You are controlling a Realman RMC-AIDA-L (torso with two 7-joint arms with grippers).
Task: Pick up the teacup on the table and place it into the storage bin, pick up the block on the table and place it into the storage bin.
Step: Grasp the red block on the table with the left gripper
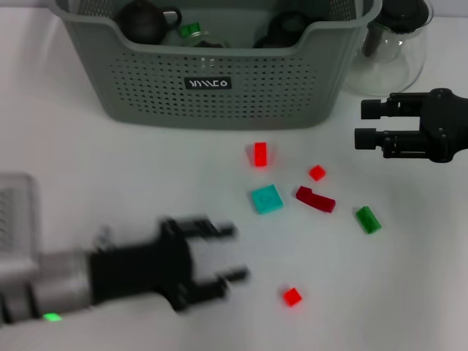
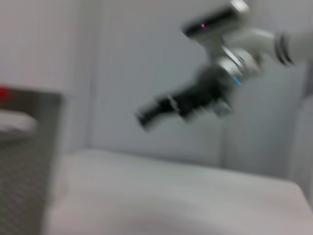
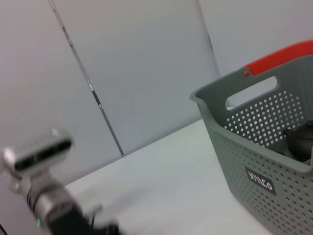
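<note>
A clear glass pitcher (image 1: 395, 51) with a black lid stands on the white table (image 1: 110, 168), just beside the far right corner of the grey-green basket. A red-orange strip (image 3: 279, 56) shows beyond the basket's far rim.

A: bin colour?
B: storage bin (image 1: 219, 80) grey-green, perforated dot pattern on sides, black label (image 1: 207, 83) with white lettering; dark teapots inside

A: blocks?
B: three bright red ones, e.g. red block (image 1: 259, 154), one teal block (image 1: 266, 198), dark red block (image 1: 315, 199), green block (image 1: 368, 219), all on white table (image 1: 110, 168)

A: grippers?
B: both black
</note>
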